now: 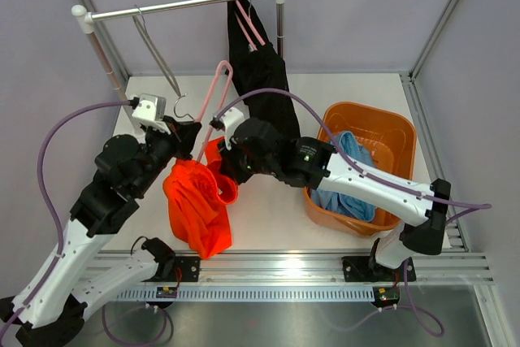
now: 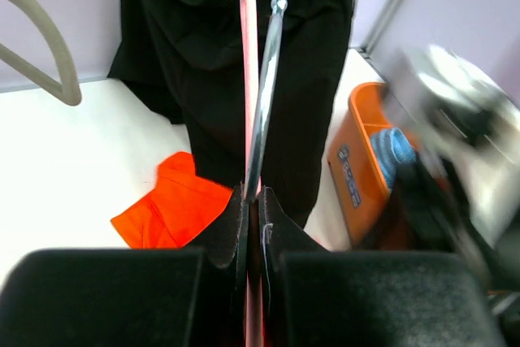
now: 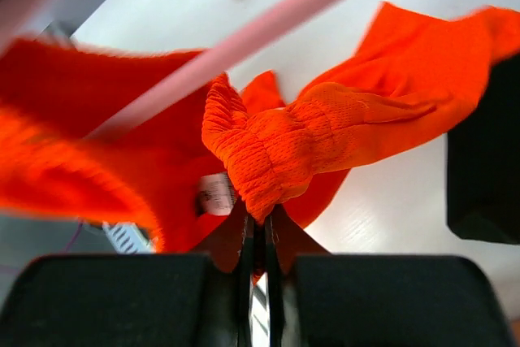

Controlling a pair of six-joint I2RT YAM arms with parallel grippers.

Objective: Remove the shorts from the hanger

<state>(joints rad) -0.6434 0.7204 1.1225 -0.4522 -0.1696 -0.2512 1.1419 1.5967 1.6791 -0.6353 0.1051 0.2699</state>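
Layout first: tabletop with the rail at the back and the orange basket on the right. Light blue shorts lie in the basket and black shorts hang from the rail, so we judge the orange shorts are the pair in hand. They sit between the two arms, left of centre. The lower part hangs in the air above the tabletop, and the waist is up beside a pink hanger that is off the rail. Left pincer is pressed together on that hanger's neck, pinching the pink bar and the metal hook stem together. Right pincer is pinching the bunched elastic waistband. We can't tell whether the waist is still looped on the hanger arm; the pink bar crosses right in front of it in the right wrist view. To do the step well, we'd hold the hanger steady with the left and draw the waistband along the bar and off its end with the right, not straight across it. We'd also watch for the fabric snagging or the hanger twisting in the grip. The shorts are bright orange soft knit with a ribbed, gathered waist and a small white label inside. They are limp and heavily creased.
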